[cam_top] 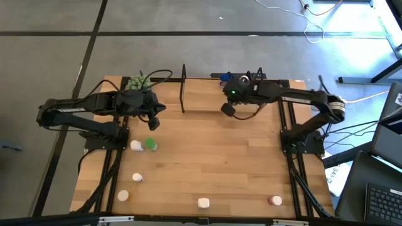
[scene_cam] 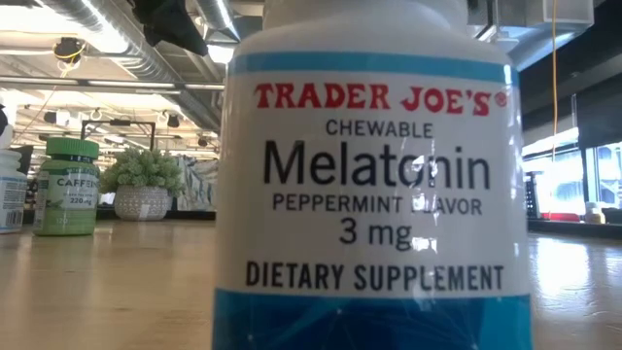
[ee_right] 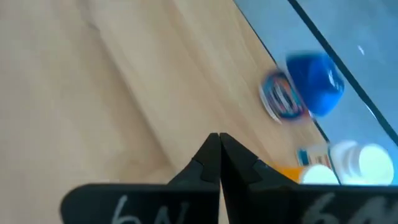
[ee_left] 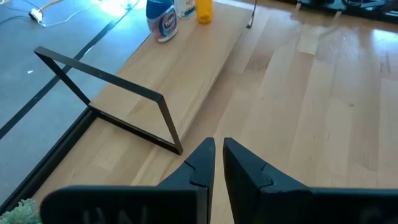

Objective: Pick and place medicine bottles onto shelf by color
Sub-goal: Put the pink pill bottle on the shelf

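melatonin bottle (scene_cam: 374,185) fills the low view; both grippers (ee_left: 217,163) (ee_right: 219,158) pressed together, empty.

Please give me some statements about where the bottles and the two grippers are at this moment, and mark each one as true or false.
1. The small green bottle with a white cap stands on the low light-wood shelf. False: it stands on the large wooden tabletop, near the left gripper.
2. The blue-capped bottle stands on the shelf. True.
3. The right gripper is shut on a bottle. False: its fingers are shut with nothing between them.
4. The white melatonin bottle with blue bands fills most of the low view. True.
5. The left gripper holds nothing. True.
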Motion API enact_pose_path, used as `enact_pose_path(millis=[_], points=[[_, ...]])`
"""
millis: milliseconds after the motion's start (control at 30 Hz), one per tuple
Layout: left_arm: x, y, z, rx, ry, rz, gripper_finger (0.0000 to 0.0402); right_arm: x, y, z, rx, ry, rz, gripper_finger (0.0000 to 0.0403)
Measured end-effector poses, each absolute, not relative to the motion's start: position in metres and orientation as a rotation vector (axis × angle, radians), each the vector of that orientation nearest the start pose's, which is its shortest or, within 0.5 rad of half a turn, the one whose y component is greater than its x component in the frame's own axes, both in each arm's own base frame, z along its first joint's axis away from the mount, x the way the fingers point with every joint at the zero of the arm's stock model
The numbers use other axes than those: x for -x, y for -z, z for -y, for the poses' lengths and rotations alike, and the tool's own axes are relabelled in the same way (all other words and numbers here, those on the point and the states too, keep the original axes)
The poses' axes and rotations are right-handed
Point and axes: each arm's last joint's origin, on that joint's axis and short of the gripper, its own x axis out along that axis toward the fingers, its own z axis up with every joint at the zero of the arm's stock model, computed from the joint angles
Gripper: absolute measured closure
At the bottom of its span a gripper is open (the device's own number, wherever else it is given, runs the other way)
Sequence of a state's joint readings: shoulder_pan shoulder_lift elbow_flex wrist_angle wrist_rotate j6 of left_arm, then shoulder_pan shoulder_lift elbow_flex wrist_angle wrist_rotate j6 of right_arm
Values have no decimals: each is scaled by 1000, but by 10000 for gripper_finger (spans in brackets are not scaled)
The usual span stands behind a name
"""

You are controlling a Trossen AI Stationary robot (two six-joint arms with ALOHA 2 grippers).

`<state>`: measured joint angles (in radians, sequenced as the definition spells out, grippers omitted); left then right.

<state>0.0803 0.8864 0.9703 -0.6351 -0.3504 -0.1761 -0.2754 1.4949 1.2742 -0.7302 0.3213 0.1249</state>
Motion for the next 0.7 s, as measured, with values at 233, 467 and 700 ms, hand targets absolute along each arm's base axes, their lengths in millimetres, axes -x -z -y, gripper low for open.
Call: enact_pose_path(millis=[233,467,700], points=[[-165,-342,-23,97,-465,-495,374,-283,-340,44,-27,425,-856,402],[-157,-345,-20,125,-370,-483,374,-279,-376,0,-35,291,-785,402],[-149,-347,-12,243,-148,-491,374,-274,-386,-30,-88,226,-770,402]])
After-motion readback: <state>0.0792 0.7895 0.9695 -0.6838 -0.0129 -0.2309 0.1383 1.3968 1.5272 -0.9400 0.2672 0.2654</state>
